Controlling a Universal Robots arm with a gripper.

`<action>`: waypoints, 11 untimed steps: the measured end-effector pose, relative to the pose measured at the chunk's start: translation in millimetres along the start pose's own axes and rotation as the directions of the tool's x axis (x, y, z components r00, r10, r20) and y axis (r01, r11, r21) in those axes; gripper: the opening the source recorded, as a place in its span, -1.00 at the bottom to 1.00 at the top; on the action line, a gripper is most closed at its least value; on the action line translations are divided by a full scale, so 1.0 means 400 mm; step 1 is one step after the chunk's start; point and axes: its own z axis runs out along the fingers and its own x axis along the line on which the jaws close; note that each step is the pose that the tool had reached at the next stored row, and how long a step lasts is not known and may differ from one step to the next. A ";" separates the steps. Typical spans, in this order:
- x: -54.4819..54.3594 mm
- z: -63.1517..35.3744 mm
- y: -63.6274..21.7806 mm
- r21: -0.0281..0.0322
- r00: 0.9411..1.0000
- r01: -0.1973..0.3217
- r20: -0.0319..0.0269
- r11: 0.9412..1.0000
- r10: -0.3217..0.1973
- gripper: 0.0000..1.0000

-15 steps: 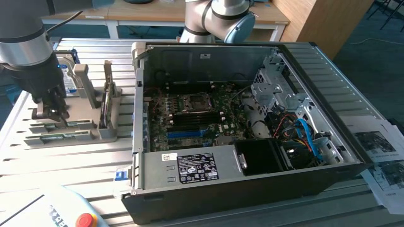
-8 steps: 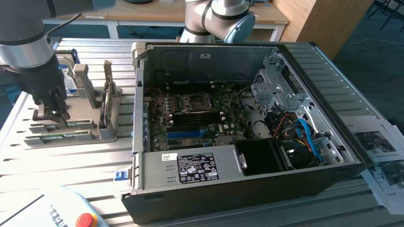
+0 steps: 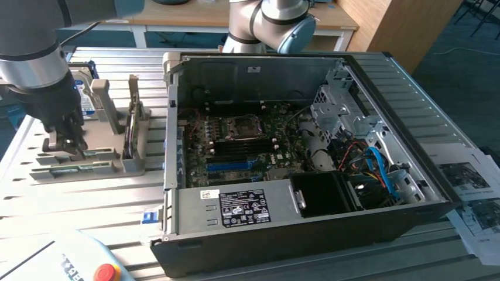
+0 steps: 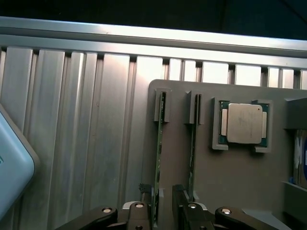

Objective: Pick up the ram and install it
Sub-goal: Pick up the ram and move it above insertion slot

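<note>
Grey ribbed metal table [image 3: 86, 199]; end effector [image 4: 160, 195] open astride ram [image 4: 160, 143] in holder [image 4: 240, 177]; dark floor [image 3: 461, 70].

Ribbed alu table [image 3: 78, 199], wood desk [image 3: 180, 20] behind, blue floor [image 3: 461, 64].

I can read no text from here. On the computer case [image 3: 312, 243], a black label [image 3: 243, 208] with white print sits on the metal panel along the wall nearest the camera. A small white sticker [image 3: 207, 194] is just beside it, and another white sticker [image 3: 254, 69] is on the case's far inner wall. Printed sheets [image 3: 471, 187] lie on the desk [image 3: 93, 199] beside the case, at the exterior view's right, illegible. The ram [image 4: 159, 143] stands edge-on, its label hidden.
</note>
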 end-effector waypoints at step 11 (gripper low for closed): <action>0.000 0.016 -0.001 0.000 1.000 0.000 0.000 1.000 0.000 -0.38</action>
